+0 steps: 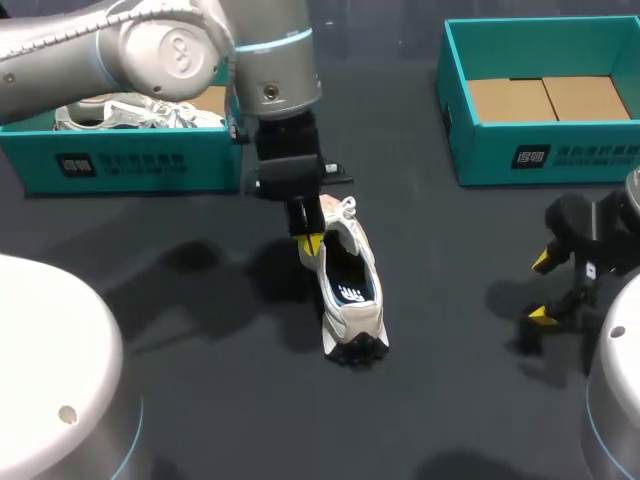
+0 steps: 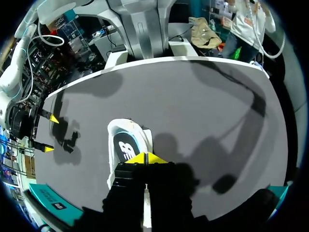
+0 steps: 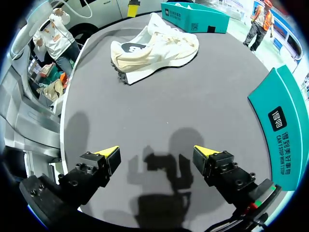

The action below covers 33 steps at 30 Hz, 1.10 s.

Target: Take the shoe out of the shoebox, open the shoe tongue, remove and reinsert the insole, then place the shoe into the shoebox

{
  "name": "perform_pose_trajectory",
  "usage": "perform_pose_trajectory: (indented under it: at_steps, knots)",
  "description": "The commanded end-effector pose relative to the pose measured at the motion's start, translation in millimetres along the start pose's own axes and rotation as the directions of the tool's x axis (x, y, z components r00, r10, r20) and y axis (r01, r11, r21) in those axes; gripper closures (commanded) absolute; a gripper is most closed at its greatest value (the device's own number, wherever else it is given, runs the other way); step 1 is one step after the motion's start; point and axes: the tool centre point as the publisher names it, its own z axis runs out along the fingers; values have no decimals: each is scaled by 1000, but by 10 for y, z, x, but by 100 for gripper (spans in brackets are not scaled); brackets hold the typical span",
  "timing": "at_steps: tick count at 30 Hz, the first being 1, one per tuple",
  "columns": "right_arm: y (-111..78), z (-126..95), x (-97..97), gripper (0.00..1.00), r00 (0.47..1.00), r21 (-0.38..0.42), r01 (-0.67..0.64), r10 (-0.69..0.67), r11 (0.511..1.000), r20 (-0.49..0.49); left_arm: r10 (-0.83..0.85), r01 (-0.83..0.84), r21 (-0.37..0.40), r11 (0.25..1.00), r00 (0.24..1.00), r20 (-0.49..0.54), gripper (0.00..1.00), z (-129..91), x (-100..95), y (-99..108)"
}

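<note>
At mid-counter: a cream-white running shoe with a black lugged sole [image 1: 356,322] lies on the dark grey counter [image 1: 220,420], outside both boxes. Its opening faces up and the dark printed insole [image 1: 352,287] shows inside. I cannot tell whether it sits flat or leans.
Left pincer: my left pincer [image 2: 147,158] stands over the laced end of the shoe with its yellow tips drawn almost together. A thin white strip shows between the fingers, and I take it for the tongue [image 2: 146,207], pinched.
Right pincer: my right pincer [image 1: 545,290] hovers low over the counter's right side, spread wide and holding nothing, well apart from the shoe.
Boxes: the teal cardboard shoebox at back left [image 1: 130,170] holds another pale shoe [image 1: 130,112]. The teal shoebox at back right [image 1: 540,155] shows only its brown floor.
Step, as I judge: I am opening the tongue; the insole is not yet out.
Risk, slip: the pinch is on thin, soft fabric close to its edge, so a firm pull could strip the tongue from between the tips.
Risk, drag: nothing pins the shoe down, so pulling the tongue may lift or slide the whole shoe instead of spreading the opening.
Risk, tip-over: a sideways pull could roll the shoe onto its side and turn the opening away from my right pincer.
Risk, laces: the loose white laces [image 1: 346,208] lie just beside my left fingers and could snag.
</note>
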Motion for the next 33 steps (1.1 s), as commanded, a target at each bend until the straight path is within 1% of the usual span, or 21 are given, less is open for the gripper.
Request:
perform_pose_trajectory:
  at_steps: [1, 2, 5, 6, 8, 9, 10, 18, 22, 26, 33]
  knots:
    - [-3, 1, 12, 0, 1000, 1, 0, 0, 1000, 2, 0, 1, 8, 1000, 996, -85, 100, -12, -96, 50]
    - [-3, 1, 12, 0, 1000, 1, 0, 0, 1000, 2, 0, 1, 8, 1000, 996, -85, 100, -12, -96, 50]
    - [-3, 1, 12, 0, 1000, 1, 0, 0, 1000, 2, 22, -19, 27, 999, 994, -105, 100, 145, -199, 130]
    - [-3, 1, 12, 0, 1000, 1, 0, 0, 1000, 2, 31, -29, 21, 999, 992, -121, 100, 200, -226, 141]
    - [-3, 1, 12, 0, 1000, 1, 0, 0, 1000, 2, 57, -50, 51, 997, 989, -135, 100, 292, -261, 136]
    - [-3, 1, 12, 0, 1000, 1, 0, 0, 1000, 2, 63, -55, 52, 997, 987, -148, 100, 340, -265, 124]
    - [-3, 1, 12, 0, 1000, 1, 0, 0, 1000, 2, 70, -64, 39, 997, 984, -162, 100, 372, -258, 111]
    - [-3, 1, 12, 0, 1000, 1, 0, 0, 1000, 2, 70, -64, 39, 997, 984, -162, 100, 372, -258, 111]
    - [-3, 1, 12, 0, 1000, 1, 0, 0, 1000, 2, 87, -76, 64, 995, 974, -207, 100, 591, -265, 154]
    - [-3, 1, 12, 0, 1000, 1, 0, 0, 1000, 2, 112, -95, 85, 992, 968, -226, 100, 747, -242, 152]
    - [-3, 1, 12, 0, 1000, 1, 0, 0, 1000, 2, 127, -109, 87, 990, 959, -252, 100, 881, -208, 169]
